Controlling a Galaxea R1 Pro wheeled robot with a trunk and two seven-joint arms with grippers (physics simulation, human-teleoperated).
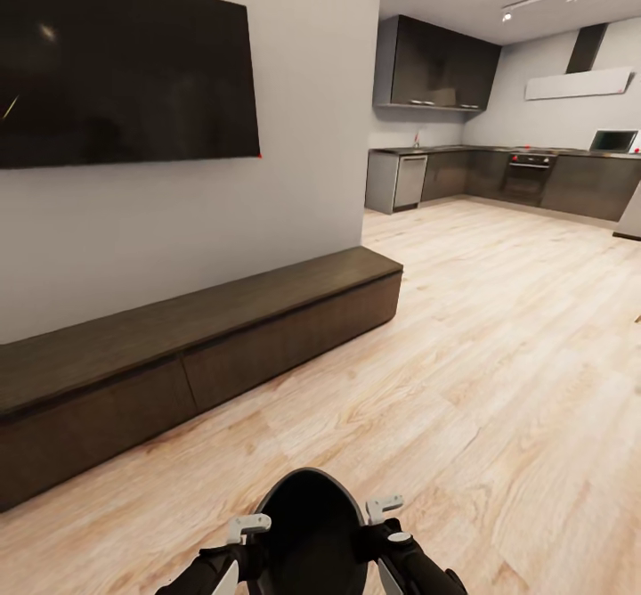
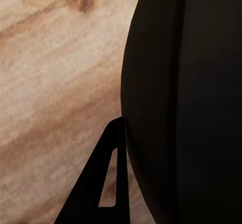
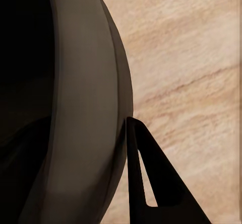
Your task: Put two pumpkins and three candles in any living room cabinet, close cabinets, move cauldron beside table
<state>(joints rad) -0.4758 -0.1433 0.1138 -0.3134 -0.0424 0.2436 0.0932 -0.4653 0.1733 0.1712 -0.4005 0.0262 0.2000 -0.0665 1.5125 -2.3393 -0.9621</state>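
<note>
The round-bellied matte black cauldron sits at the near edge of the head view, low and central, carried between the two arms above the pale wood-plank floor. The left gripper presses against its left flank and the right gripper against its right, each showing a pale fitting beside the pot's wall; in the wrist views one dark finger of each lies touching the curved belly, but whether either pair of fingers is actually clamped on anything cannot be told. It looks stiff and bulky, probably heavy for its size, and the smooth rounded sides could slip, so a squeeze from both sides at the widest part, or a pinch on the flared rim, seems the safest hold. To the left, along the wall under a wide black wall screen, runs the long low dark-brown wooden cabinet, its drawer fronts flush and closed.
</note>
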